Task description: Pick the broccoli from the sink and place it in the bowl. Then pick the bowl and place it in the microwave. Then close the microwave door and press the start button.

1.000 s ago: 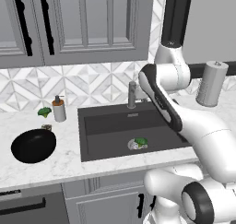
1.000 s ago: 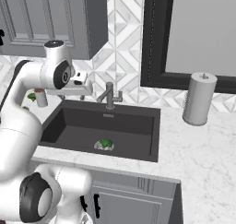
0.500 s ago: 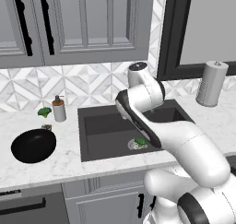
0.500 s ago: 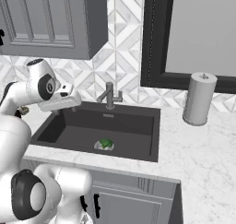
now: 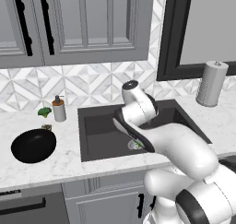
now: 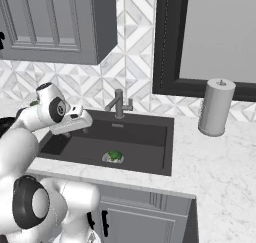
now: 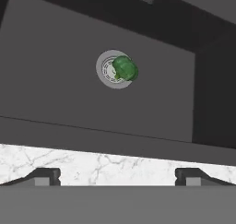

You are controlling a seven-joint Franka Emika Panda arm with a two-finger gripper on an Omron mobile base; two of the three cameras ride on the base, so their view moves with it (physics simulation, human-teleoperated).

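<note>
The broccoli [image 7: 125, 68], a small bright-green floret, lies on the round silver drain [image 7: 110, 70] of the dark-grey sink [image 7: 55, 80]. My gripper [image 7: 117, 176] is open, with its tips wide apart and nothing between them. It hangs above the sink's near edge and looks down into the basin, well short of the floret. From the right base view the broccoli [image 6: 115, 156] sits mid-basin, right of my hand [image 6: 80, 123]. The black bowl [image 5: 33, 145] rests on the counter left of the sink [image 5: 99, 131]. My arm half hides the broccoli [image 5: 137, 145]. The microwave and its door are out of view.
A soap bottle [image 5: 58, 109] and a darker green leafy piece [image 5: 44, 111] stand behind the bowl. The grey faucet [image 6: 118, 103] rises at the sink's back rim. A paper towel roll [image 6: 216, 107] stands on the counter to the right. Grey cabinets hang above.
The arm has folded down from high above the counter, bringing the hand low over the sink's left front. The broccoli and bowl have stayed put.
</note>
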